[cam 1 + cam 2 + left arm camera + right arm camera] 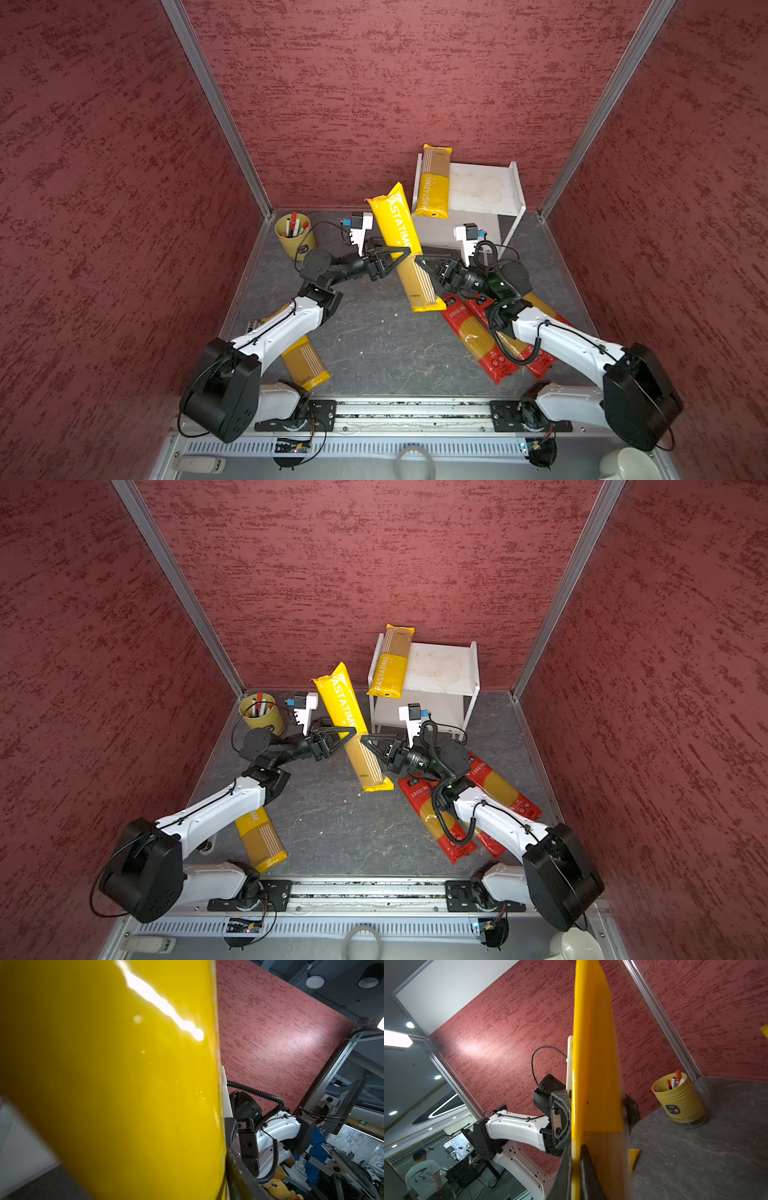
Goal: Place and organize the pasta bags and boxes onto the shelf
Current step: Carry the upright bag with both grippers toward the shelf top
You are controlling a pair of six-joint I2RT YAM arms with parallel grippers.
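Desk (374,353) front, grey and marbled: long yellow PASTATIME pack with tan striped panel (305,361) lies flat, half under the left arm. Long red packs with clear spaghetti windows (436,816) lie flat under the right arm.

Mid-desk: second yellow PASTATIME pack (399,232) hangs steeply tilted. Long axis runs near-to-far, tan end low toward the robot, yellow end high toward the shelf. Low end is clear of the desk.

Right claw (419,261) is pinched closed on the pack's thin side edge; the right wrist view shows yellow between its dark fingers (586,1167). Left claw (401,254) straddles the pack from the opposite side. Clamped or not: cannot tell.

Far left: yellow-green cup of pens (293,235).

Far, at the back wall: small white two-tier shelf (486,187). Third yellow pack (434,183) lies along the left of the top board, with stained bare board to its right.

Judgement: the free strip lies beyond and right of the tilted pack, and the right arm is nearer. The axis already roughly matches the shelved pack, so it needs laying down, not turning.
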